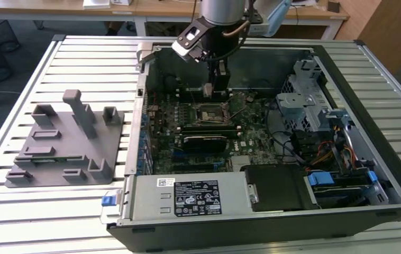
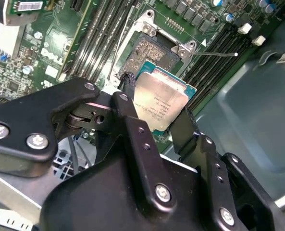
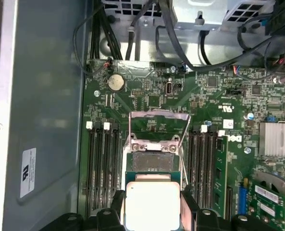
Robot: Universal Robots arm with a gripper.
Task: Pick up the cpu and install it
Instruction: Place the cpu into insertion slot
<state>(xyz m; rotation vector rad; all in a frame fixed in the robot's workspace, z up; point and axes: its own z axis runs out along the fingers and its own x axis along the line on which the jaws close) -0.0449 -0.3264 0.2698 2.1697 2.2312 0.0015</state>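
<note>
End effector [image 2: 157, 100] clamping cpu [image 2: 162, 105] by two opposite edges, metal top facing both wrist cameras; cpu hanging inside case [image 1: 257, 233], above motherboard [image 1: 253, 135], not seated; socket [image 3: 152, 161] lying just beyond cpu's far edge, partly overlapped in first wrist view, edges running roughly parallel; chip being square, no long axis to mind; socket frame [image 3: 152, 144] standing open, bed showing bare; memory stick [image 3: 220, 168] sitting in slot beside socket; grey fixture [image 1: 59, 148] sitting on worktop [image 1: 80, 58], exterior view's left of case.
</note>
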